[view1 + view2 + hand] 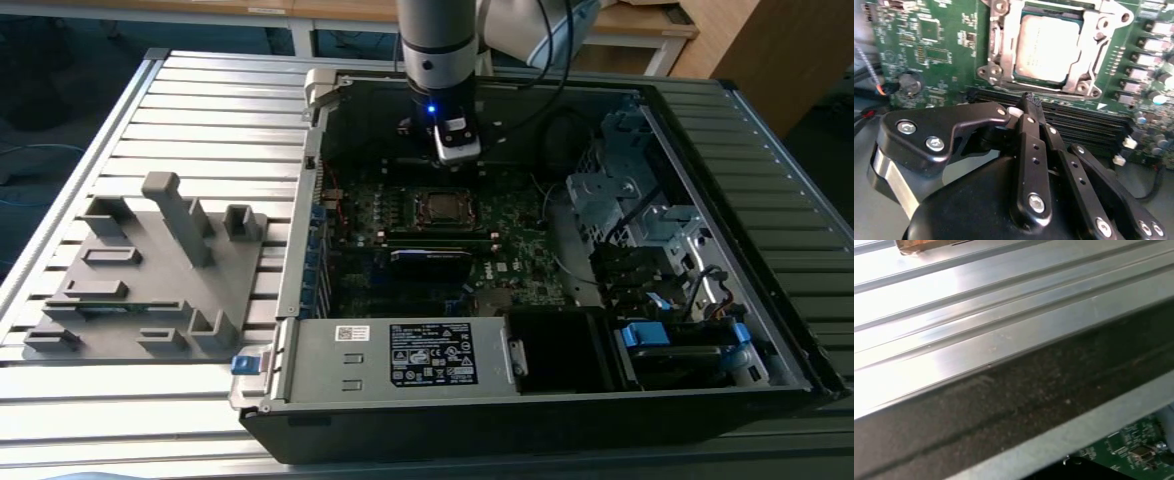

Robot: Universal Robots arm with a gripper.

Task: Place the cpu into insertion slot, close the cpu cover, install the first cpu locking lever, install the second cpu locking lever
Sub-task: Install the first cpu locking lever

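Observation:
The cpu [1046, 47] lies flat in the insertion slot [990, 70] on the green board, its dull silver top showing. The cpu cover [1093, 47], a silvery frame, lies down around it. A thin wire lever [1019, 90] runs along the slot's near edge; whether it is latched I cannot tell. My gripper [1031, 100] is shut with nothing between its black fingers, and its tips hover just short of the slot. In the exterior view the gripper [457, 152] hangs inside the open computer case, a little behind the slot [415, 208].
The case [287, 300] lies open on a slatted aluminium table [979, 305]. A labelled grey power supply [400, 355] fills its front and drive cages [627, 200] stand at the exterior view's right. A grey fixture block [147, 270] sits outside on the left. Black memory slots [1089, 125] run beside the slot.

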